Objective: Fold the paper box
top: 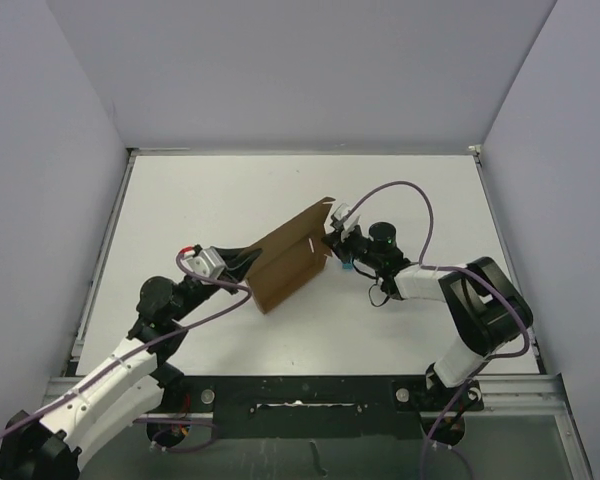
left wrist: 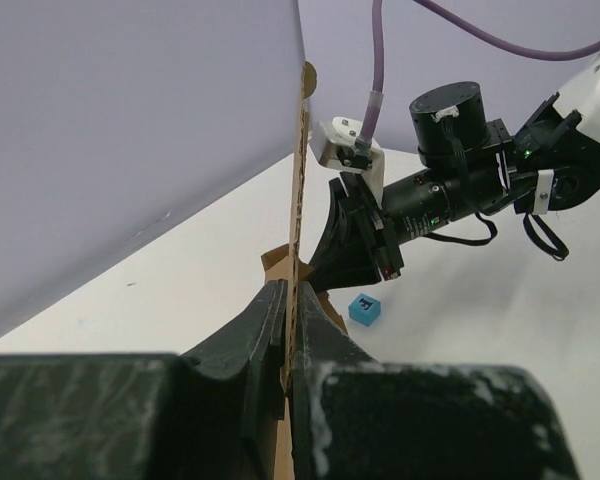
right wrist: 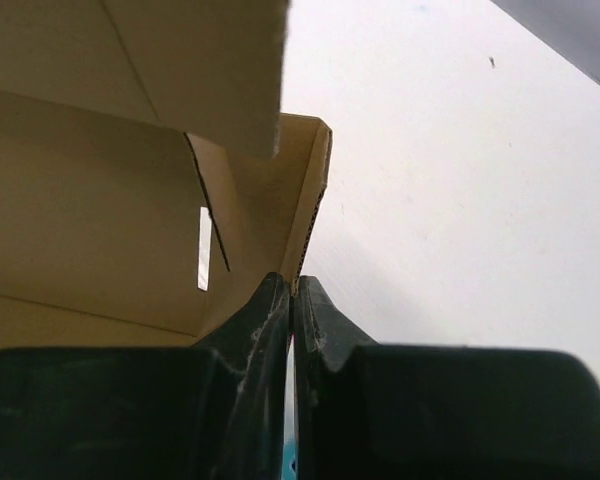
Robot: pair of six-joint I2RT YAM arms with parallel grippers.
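The paper box point(top: 292, 262) stands half-raised near the middle of the worktop point(top: 200, 200). The left tool point(top: 246, 260) is clenched on its left edge and the right tool point(top: 332, 243) on its right panel. Uneven pulling could tear the cardboard or let an edge slip free.

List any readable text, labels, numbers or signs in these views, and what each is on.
No text can be read in any view.
Blue cube: a dark mark on one face, too small to read.
Paper box: plain brown cardboard, no print visible.
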